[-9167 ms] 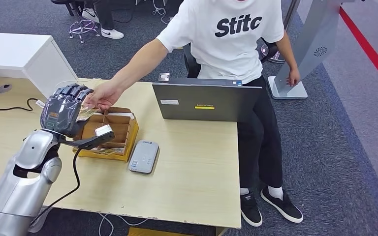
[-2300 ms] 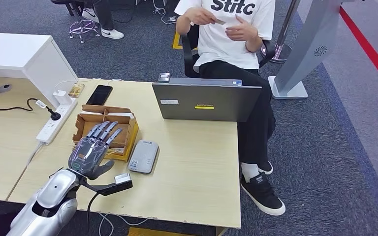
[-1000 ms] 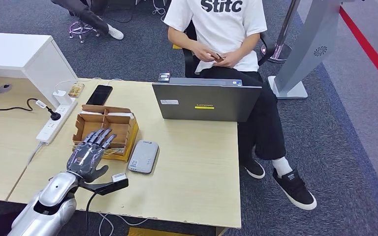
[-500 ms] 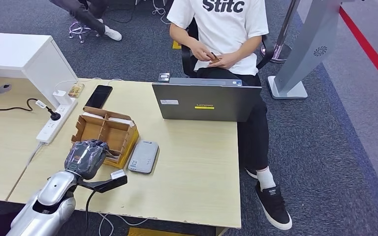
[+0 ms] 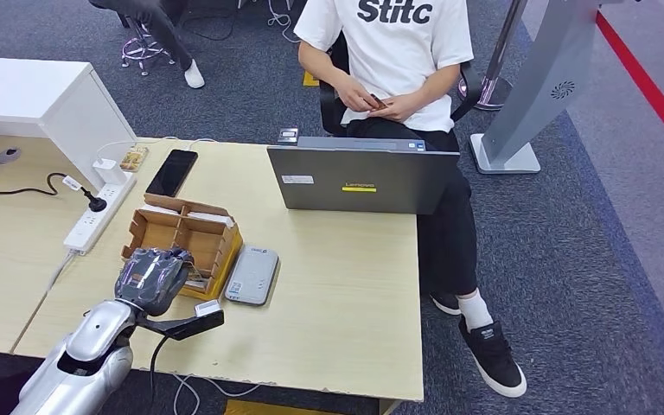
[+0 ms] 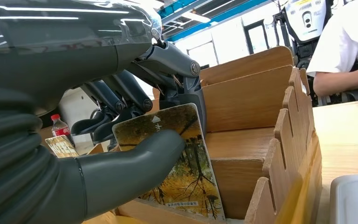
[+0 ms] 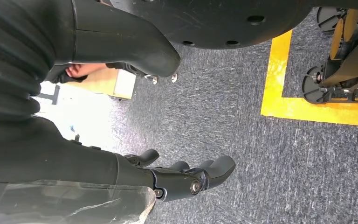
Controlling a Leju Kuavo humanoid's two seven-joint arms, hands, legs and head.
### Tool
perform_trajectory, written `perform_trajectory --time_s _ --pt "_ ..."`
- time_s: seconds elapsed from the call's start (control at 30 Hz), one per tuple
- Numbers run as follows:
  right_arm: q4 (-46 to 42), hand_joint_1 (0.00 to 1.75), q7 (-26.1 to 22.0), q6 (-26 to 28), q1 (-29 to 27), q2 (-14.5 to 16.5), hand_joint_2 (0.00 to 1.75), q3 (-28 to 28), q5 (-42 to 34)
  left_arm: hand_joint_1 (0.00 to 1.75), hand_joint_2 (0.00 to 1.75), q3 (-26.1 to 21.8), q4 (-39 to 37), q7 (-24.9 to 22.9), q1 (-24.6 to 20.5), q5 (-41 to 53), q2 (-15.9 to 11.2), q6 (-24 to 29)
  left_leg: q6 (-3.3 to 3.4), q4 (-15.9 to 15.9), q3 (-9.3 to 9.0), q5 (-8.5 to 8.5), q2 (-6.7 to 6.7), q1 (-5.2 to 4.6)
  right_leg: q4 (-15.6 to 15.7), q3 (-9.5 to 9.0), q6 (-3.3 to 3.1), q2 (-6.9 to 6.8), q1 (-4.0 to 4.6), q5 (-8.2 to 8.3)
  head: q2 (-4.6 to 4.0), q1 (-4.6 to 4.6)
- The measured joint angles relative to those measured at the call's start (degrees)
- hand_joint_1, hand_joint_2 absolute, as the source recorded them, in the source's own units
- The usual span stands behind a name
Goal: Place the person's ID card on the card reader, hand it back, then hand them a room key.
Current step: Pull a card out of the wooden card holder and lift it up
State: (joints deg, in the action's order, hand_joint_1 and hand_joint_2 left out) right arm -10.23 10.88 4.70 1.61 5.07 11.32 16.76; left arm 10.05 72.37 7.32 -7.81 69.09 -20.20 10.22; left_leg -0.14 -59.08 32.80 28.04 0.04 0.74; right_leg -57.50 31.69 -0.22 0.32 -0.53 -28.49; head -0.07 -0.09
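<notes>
My left hand point(image 5: 150, 277) reaches into the near end of the cardboard card box point(image 5: 192, 232) on the desk. In the left wrist view the thumb point(image 6: 135, 167) and fingers pinch a room key card point(image 6: 189, 185) printed with yellow autumn trees, standing upright inside the box point(image 6: 256, 105). The grey card reader point(image 5: 253, 275) lies flat just right of the box. The seated person in a white shirt holds a small card point(image 5: 379, 102) in both hands at the lap. My right hand point(image 7: 186, 179) hangs over the carpet, fingers loosely apart and holding nothing.
An open grey laptop point(image 5: 363, 180) stands at the desk's far side in front of the person. A black phone point(image 5: 171, 172) and a white power strip point(image 5: 93, 212) lie left of the box. A white cabinet point(image 5: 35, 95) sits at the far left.
My left hand's fingers, stretched flat over the box earlier, have curled down into it and closed on a card. The box has turned slightly.
</notes>
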Motion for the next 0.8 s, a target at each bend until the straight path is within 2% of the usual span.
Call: perform_trajectory --time_s 0.23,0.37,0.63,0.7,0.8 --pt "0.00 0.00 0.00 0.01 0.00 0.00 1.75 0.01 0.01 1.69 1.75 0.00 0.00 0.00 0.00 0.00 0.00 -0.02 0.00 0.00 0.00 0.00 0.00 0.00 0.00 0.00 0.00 0.00 0.00 0.00 0.00 0.00" --pt "0.00 0.00 0.02 0.01 0.00 0.00 1.75 0.08 0.04 1.75 1.75 0.00 0.00 0.00 0.00 0.00 0.00 -0.06 0.00 0.00 0.00 0.00 0.00 0.00 0.00 0.00 0.00 0.00 0.00 0.00 0.00 0.00" --pt "0.00 0.00 -0.04 -0.56 0.00 0.00 1.75 0.21 0.08 1.75 1.75 0.00 0.00 0.02 -0.03 -0.13 0.09 0.04 0.00 0.00 0.00 0.00 0.00 0.00 0.00 0.00 0.00 0.00 0.00 0.00 0.00 0.00" --pt "0.00 0.00 -0.15 -0.78 0.00 0.00 1.75 0.25 0.14 1.75 1.75 -0.07 0.00 0.04 -0.06 -0.54 0.22 1.10 0.00 0.00 -0.01 0.00 0.00 0.00 0.00 0.01 0.00 0.00 0.00 0.00 0.00 0.00" --pt "0.00 0.00 -0.26 -0.84 -0.01 0.00 1.75 0.27 0.86 1.75 1.75 -1.25 0.12 -1.20 -1.89 -3.02 0.30 6.69 -0.02 -0.03 0.06 -0.08 -0.05 0.04 0.00 0.09 -0.01 -0.05 0.01 0.02 0.00 0.02"
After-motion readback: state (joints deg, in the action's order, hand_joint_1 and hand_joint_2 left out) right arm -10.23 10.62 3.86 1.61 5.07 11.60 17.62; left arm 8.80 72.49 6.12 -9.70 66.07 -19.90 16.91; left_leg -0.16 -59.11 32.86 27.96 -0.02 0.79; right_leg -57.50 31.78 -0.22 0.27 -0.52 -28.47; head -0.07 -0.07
